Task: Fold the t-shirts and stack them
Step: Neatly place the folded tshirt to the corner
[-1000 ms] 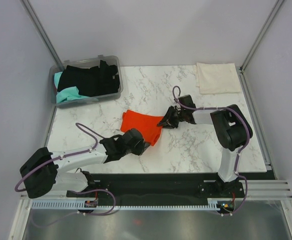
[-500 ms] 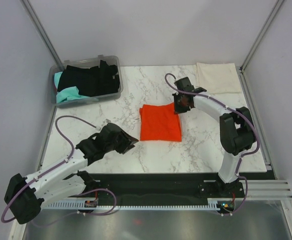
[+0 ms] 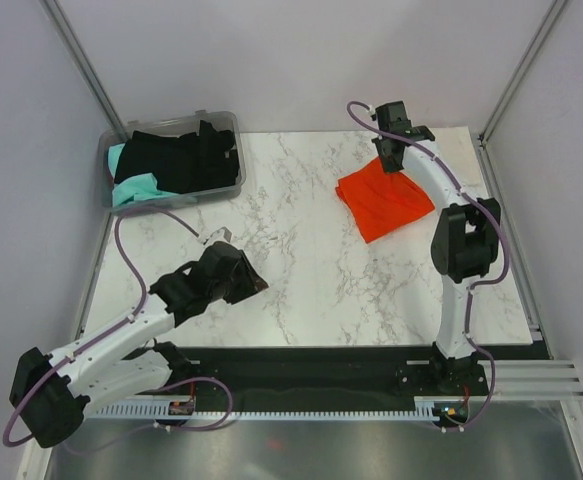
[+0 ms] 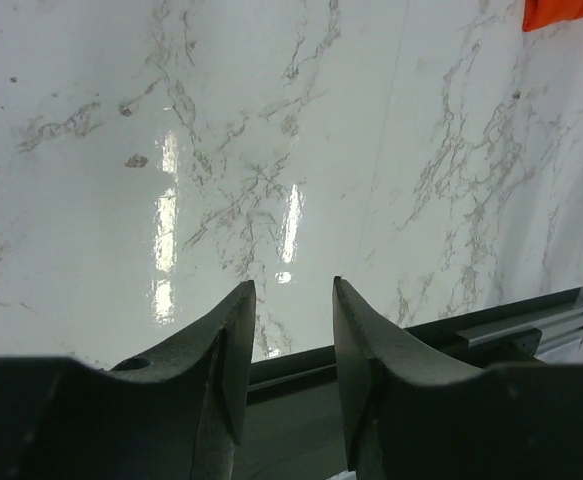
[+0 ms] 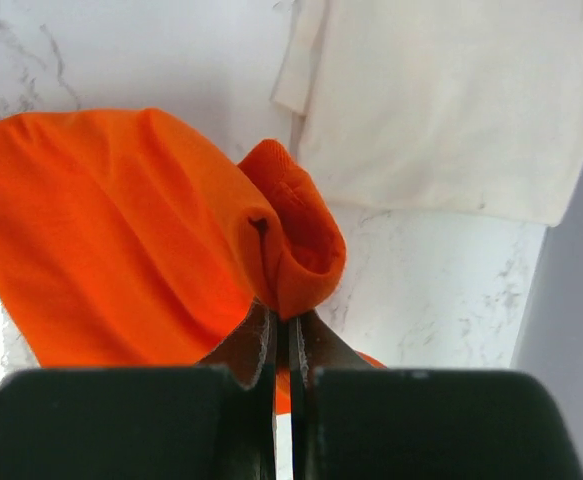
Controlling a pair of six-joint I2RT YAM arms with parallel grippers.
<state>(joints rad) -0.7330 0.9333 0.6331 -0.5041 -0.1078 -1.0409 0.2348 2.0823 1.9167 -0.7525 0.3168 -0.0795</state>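
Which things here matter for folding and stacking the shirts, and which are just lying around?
For the job: orange shirt, pinched in the right tool; cream shirt; black shirts; teal shirt.
Lying about: plastic bin; table.

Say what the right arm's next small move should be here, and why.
Probably carry the orange t-shirt over onto the cream t-shirt before letting go: the right tool is shut on its folded edge, and the cream one lies just beyond, not yet covered.
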